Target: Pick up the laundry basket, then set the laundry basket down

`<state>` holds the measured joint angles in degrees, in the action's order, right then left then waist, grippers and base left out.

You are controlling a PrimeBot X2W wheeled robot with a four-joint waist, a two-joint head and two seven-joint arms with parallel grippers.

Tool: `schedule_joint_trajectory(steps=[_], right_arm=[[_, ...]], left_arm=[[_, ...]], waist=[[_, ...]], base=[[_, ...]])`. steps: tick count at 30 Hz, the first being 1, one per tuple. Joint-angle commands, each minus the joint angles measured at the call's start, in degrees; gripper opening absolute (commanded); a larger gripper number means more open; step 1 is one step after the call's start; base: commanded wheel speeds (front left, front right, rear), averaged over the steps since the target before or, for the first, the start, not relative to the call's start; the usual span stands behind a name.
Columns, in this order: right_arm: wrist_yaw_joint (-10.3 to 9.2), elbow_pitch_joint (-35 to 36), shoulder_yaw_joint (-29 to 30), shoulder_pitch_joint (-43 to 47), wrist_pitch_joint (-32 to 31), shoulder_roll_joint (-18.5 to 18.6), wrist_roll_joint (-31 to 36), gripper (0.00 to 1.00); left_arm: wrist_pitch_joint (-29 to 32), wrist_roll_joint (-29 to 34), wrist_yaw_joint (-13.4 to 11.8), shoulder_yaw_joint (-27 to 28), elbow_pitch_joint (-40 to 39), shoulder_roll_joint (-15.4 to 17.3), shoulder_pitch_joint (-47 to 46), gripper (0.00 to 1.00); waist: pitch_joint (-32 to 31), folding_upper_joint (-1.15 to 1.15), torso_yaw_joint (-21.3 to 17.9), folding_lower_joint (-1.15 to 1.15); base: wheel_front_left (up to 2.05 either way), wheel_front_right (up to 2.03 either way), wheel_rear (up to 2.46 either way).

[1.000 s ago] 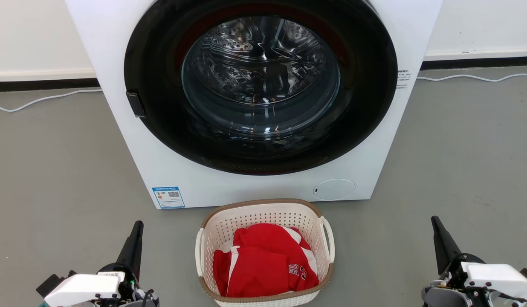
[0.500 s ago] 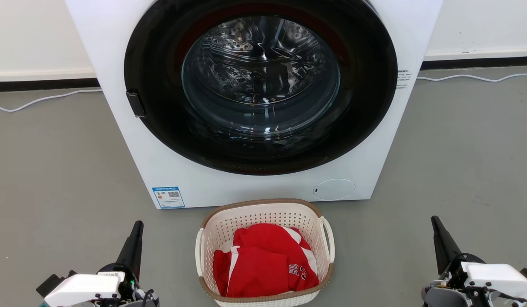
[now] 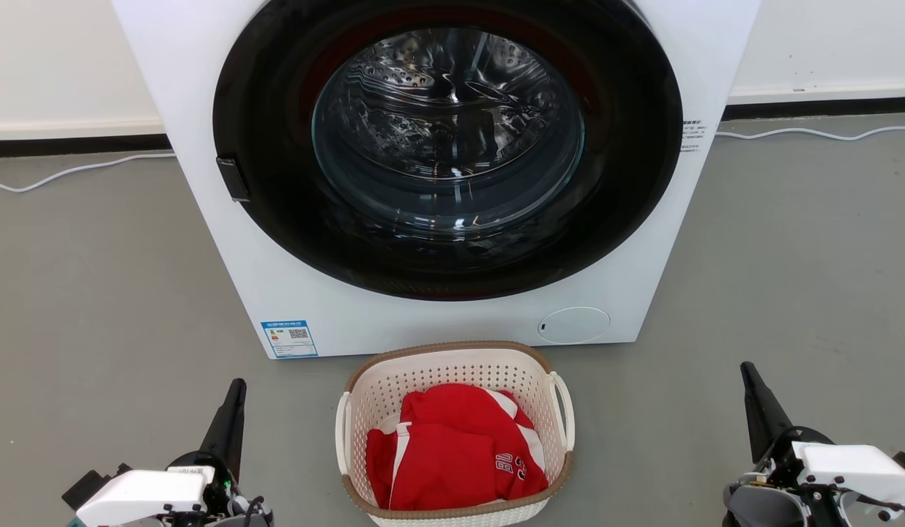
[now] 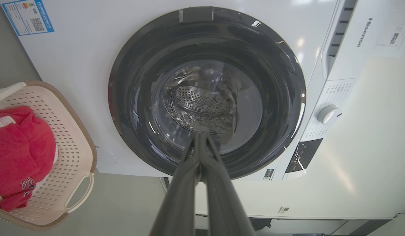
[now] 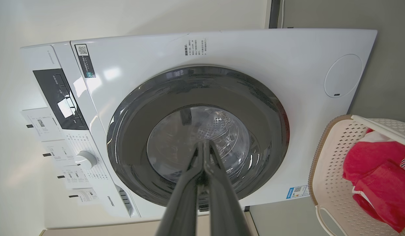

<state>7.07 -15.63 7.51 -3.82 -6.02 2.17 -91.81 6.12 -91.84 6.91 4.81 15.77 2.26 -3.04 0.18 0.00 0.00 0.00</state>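
the left gripper sits at the lower left of the head view, its two dark fingers pressed together into a single point, closed on nothing and touching nothing. the left wrist view shows the same thing, with the left gripper having its fingers meeting at the tips against the dark round door of the washing machine. the right gripper at the lower right is likewise fully closed and empty, and in its own wrist view the right gripper has tips that touch each other with no gap. both hang above the grey floor, well apart from the laundry basket, one on each side of it. the basket stands upright on the floor between them, just in front of the machine's white front panel, its opening facing up and a red garment lying crumpled inside. its two white handles face the robot's left and right, so the handle-to-handle line runs across the head view, parallel to the machine's front. its near edge is cut by the bottom of that view, so i cannot tell whether that line is the longer axis.
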Motion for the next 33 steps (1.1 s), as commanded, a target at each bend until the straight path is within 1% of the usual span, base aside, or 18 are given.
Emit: schedule_joint_trajectory(steps=[1, 33], right_arm=[[0.42, 1.61, -1.01, -2.37, -0.46, 0.71, -0.38, 0.0], [0.42, 1.61, -1.01, -2.37, -0.45, 0.71, -0.38, 0.0]], left_arm=[[0.37, -0.32, 0.58, 1.72, -1.72, 0.62, -3.16, 0.0], [0.36, -0.33, 0.58, 1.71, -1.72, 0.62, -3.16, 0.0]], waist=[[0.0, 0.0, 0.0, 0.0], [0.0, 0.0, 0.0, 0.0]], base=[[0.0, 0.0, 0.0], [0.0, 0.0, 0.0]])
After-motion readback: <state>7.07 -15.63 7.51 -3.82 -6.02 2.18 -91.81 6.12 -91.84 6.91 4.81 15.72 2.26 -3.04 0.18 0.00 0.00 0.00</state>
